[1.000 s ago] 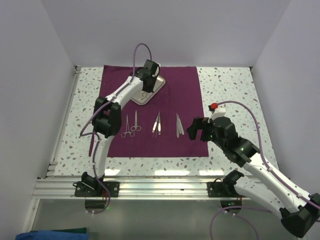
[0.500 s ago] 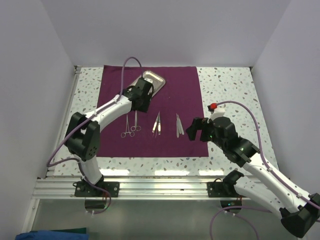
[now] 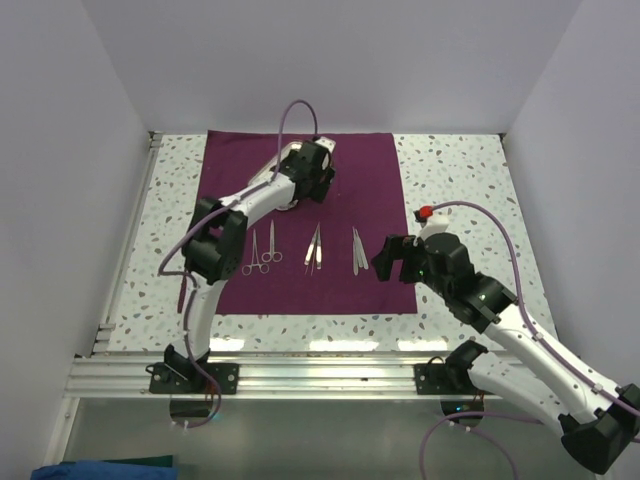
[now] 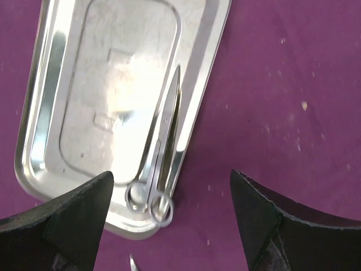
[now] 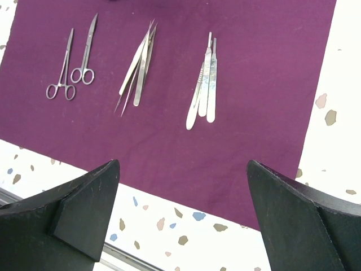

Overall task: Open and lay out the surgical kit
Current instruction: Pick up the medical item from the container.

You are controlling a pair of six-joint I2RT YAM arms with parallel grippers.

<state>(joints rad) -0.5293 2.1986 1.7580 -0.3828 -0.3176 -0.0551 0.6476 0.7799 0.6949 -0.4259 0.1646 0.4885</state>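
The counter point(image 3: 460, 180) is a flat white slab flecked with grey, brown and blue chips like terrazzo. Most of its middle is covered by the dark purple cloth wrap point(image 3: 370, 180), a matte woven rectangle spread open and lying smooth, with specks of lint showing in the left wrist view.

The left gripper point(image 4: 172, 180) hangs over the far middle part of the cloth. Its blunt, black, wedge-shaped fingers point(image 4: 67, 220) are spread wide with nothing between them. The right gripper point(image 5: 183, 164) hovers above the cloth's near right edge. Its black fingers point(image 5: 293, 214) are just as wide apart and also hold nothing.

Directly under the left gripper sits the steel tray point(image 4: 84, 101). It is a shallow rectangle with rounded corners, a raised rolled rim and a mirror-bright, slightly scuffed floor. It rests on the cloth at a slant.

Inside the tray, ring-handled scissors point(image 4: 166, 130) lie along the slope of one long side. They are thin and silver with closed blades, and one finger ring pokes just over the tray's short rim.

Nearer the arms, three groups lie in a row on the cloth, well apart from each other:
- On the left are two ring-handled instruments point(image 5: 73, 65) side by side.
- In the middle is a fan of slim pointed tweezers point(image 5: 138, 68), touching one another.
- On the right are flat, narrow, round-ended metal handles point(image 5: 204, 84), also touching.
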